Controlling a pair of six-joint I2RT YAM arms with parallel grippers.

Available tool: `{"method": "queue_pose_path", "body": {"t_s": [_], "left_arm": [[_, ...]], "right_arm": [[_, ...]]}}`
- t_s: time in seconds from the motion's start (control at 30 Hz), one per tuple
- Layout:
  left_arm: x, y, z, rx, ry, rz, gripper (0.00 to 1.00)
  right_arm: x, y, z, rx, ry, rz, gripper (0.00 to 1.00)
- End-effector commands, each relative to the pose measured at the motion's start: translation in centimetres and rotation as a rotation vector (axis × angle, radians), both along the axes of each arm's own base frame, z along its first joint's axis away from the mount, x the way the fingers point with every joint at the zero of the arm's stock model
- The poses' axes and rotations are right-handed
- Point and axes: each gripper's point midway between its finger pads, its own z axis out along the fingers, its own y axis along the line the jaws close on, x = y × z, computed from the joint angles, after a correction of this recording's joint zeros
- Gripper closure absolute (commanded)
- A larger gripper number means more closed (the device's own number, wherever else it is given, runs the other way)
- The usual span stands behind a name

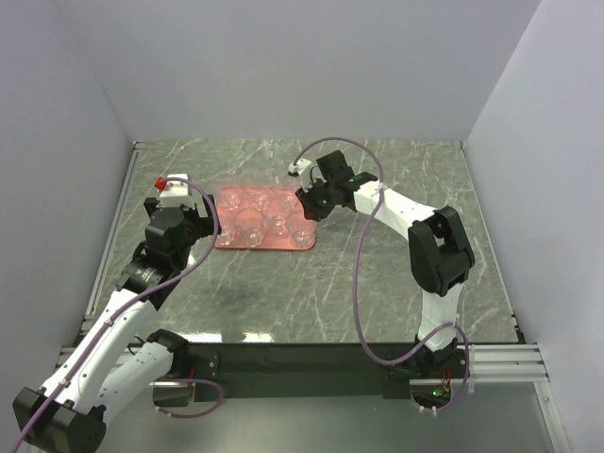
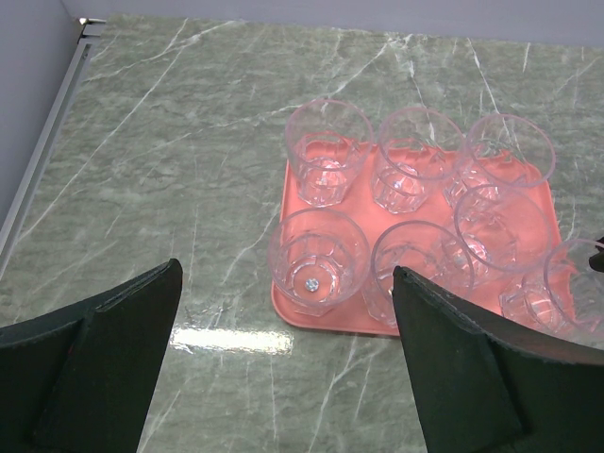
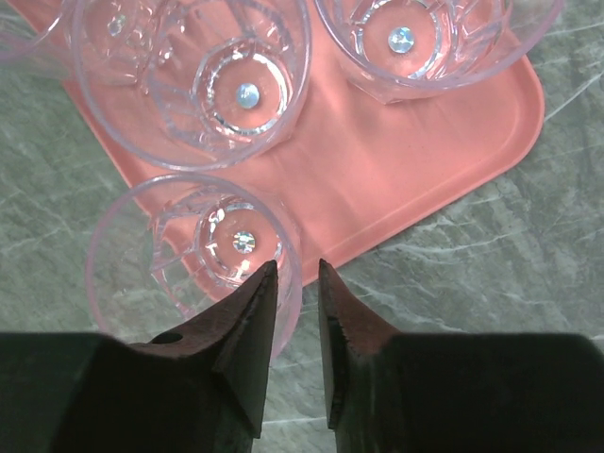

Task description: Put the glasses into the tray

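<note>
While the left gripper (image 1: 208, 225) hangs at centre left of the overhead frame, fingers spread wide with nothing between them, just beside the salmon tray (image 1: 231, 238), seven clear glasses (image 2: 326, 165) stand upright on that tray at mid-frame, on the green marble table (image 2: 170, 170). To the right, the right gripper (image 3: 297, 269) straddles the rim of the corner glass (image 3: 189, 255), one finger inside, one outside, jaws narrowly apart and not pinching the wall.

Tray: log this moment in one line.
left end effector open, empty | right end effector open astride glass rim at tray corner
</note>
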Motion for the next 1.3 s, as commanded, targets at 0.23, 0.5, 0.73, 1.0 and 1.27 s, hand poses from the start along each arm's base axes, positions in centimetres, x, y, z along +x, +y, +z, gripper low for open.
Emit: {"method": "queue_pose_path", "body": {"t_s": [0.23,0.5,0.73,1.0,1.27], "left_arm": [[0.2,0.1,1.2,-0.012,-0.046,0.004,0.01],[0.1,0.1,1.4,-0.016,-0.055,0.003,0.01],[0.0,0.3,1.3,-0.014,-0.053,0.013,0.01],[-0.2,1.0,1.2,-0.007,-0.061,0.046,0.01],[-0.1,1.4,1.2,-0.018,-0.054,0.077,0.01]], "right_arm": [[-0.2,-1.1,5.7,-0.011,-0.164,0.043,0.6],[-1.8,-5.4,13.0,-0.01,-0.381,-0.033,0.48],[-4.0,-12.1,19.0,0.117,-0.5,-0.216,0.35],[-6.3,-21.3,17.7,0.215,-0.576,-0.504,0.14],[-9.3,-28.1,18.4,0.287,-0.733,-0.891,0.0]]}}
